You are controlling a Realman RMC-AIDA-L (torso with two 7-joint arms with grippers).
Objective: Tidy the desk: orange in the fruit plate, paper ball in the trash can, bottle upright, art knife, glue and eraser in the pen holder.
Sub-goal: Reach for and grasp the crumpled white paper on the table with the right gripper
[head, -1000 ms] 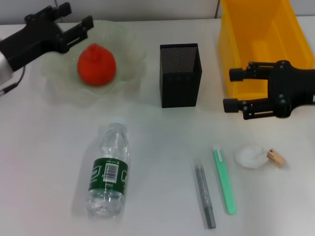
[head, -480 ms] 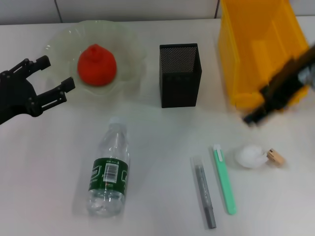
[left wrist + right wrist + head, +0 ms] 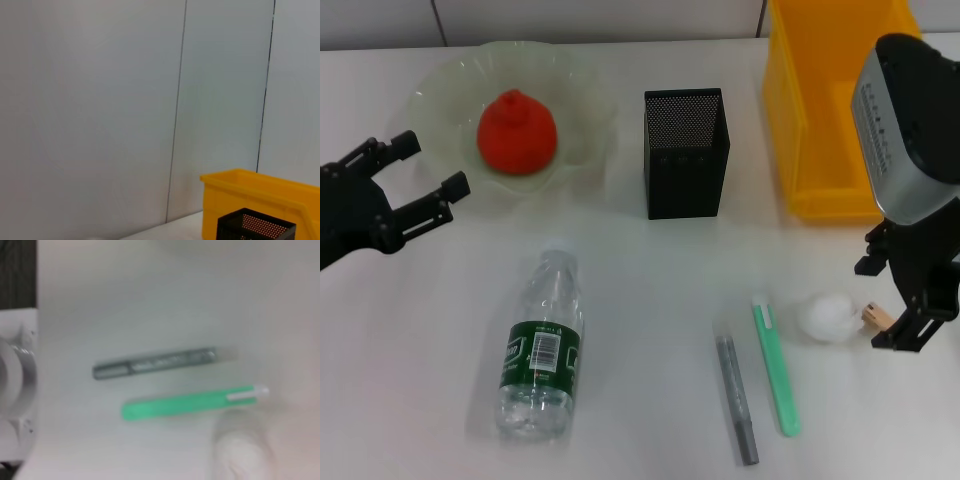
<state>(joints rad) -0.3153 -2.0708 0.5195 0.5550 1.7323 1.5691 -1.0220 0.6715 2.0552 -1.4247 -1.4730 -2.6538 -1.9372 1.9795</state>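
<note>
Where visible: one orange (image 3: 516,131), two sticks (image 3: 776,366).

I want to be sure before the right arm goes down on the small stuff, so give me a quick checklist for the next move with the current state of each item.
1. Orange in the fruit plate: ok.
2. Right gripper open, above the eraser: ok, fingers spread on either side of it.
3. Paper ball clear of the eraser: not ok, it lies right beside it and could be pinched too.
4. Trash can and pen holder upright, openings free: ok.
5. Bottle upright: not ok, lying on its side.
6. Left gripper out of the way: ok, open beside the fruit plate, holding nothing.
</note>
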